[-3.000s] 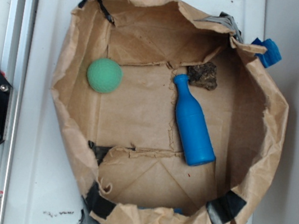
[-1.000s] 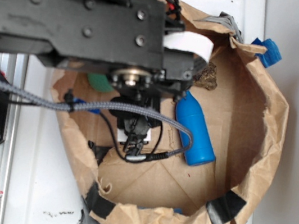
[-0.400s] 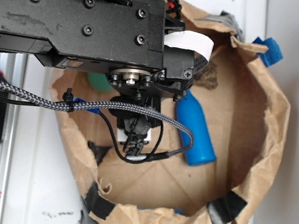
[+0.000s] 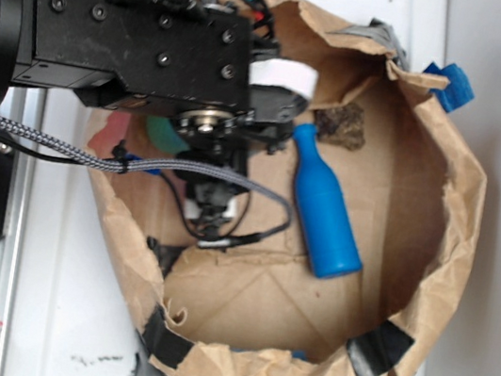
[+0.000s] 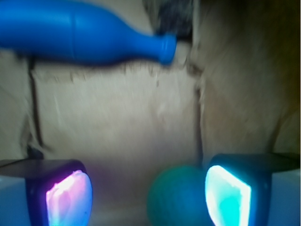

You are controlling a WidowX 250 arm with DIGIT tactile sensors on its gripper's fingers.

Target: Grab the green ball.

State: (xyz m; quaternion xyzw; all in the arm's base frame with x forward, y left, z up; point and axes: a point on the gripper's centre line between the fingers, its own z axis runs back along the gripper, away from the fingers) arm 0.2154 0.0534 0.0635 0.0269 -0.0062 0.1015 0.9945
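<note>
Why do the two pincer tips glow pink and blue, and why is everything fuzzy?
Wrist view: the pincer is open, and its pads shine pink on one side and cyan on the other. The whole picture is soft, so the green ball and blue bottle have blurry edges. Exterior view: sharper, but the arm's dark body hides most of the ball.

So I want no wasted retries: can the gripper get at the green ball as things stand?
Probably yes. The gripper is open, and the green ball sits between its fingers, close to one; nothing blocks it.
</note>
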